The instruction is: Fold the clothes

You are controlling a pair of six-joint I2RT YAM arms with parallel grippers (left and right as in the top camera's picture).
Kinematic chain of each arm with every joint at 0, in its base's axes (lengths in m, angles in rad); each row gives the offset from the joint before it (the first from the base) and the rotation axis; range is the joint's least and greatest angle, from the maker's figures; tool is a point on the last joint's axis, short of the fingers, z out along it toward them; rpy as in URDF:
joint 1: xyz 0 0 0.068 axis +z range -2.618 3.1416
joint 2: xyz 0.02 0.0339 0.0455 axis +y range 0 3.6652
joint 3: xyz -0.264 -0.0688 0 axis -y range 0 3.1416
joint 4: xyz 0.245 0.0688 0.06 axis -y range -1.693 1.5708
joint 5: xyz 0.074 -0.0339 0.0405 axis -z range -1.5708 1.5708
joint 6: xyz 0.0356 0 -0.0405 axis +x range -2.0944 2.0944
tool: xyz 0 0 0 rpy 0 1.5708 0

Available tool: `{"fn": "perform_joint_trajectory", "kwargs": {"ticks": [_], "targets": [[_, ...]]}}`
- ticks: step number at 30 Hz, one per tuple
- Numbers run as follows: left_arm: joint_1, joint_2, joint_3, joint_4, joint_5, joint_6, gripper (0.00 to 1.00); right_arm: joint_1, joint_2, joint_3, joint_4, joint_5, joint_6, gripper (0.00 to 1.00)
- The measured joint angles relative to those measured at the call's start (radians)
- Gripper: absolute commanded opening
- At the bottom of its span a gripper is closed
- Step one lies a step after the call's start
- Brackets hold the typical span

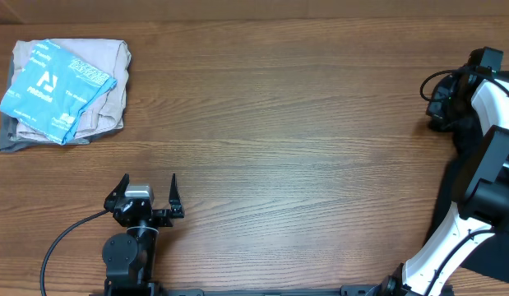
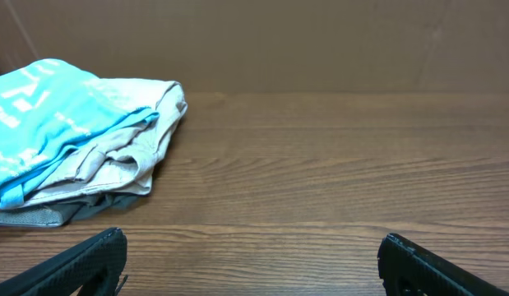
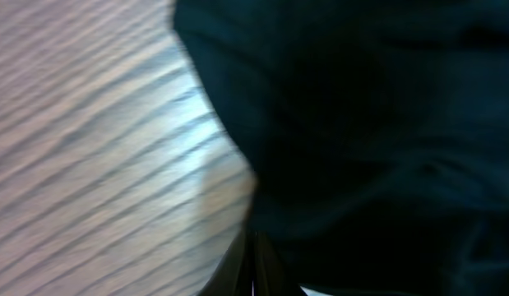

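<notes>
Black soft cloth, one of the clothes [image 3: 361,123], fills the right and top of the right wrist view and lies on the wooden table [image 3: 90,123]. My right gripper [image 3: 254,259] is shut, its two fingers pressed together at the cloth's left edge, with their tips in view. From overhead, the right arm [image 1: 492,107] reaches along the table's right edge, and dark cloth [image 1: 494,256] shows beneath it at the lower right. At the near left, my left gripper [image 1: 150,193] stands wide open over bare wood with nothing between its fingers [image 2: 98,259].
A folded pile [image 1: 69,90] lies at the far left corner: beige and grey garments with a light blue printed piece [image 2: 40,123] on top. A black cable [image 1: 61,238] runs from the left arm's base.
</notes>
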Motion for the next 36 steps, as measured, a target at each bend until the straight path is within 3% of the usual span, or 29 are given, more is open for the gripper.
{"fn": "perform_joint_trajectory", "kwargs": {"ticks": [20,36], "targets": [[0.000,0.000,0.000,0.000,0.000,0.000,1.00,0.000,0.000,-0.114,0.143,0.068,0.004,0.04],[0.000,0.000,0.000,0.000,0.000,0.000,1.00,0.000,-0.004,-0.121,0.136,-0.005,0.039,0.04]]}}
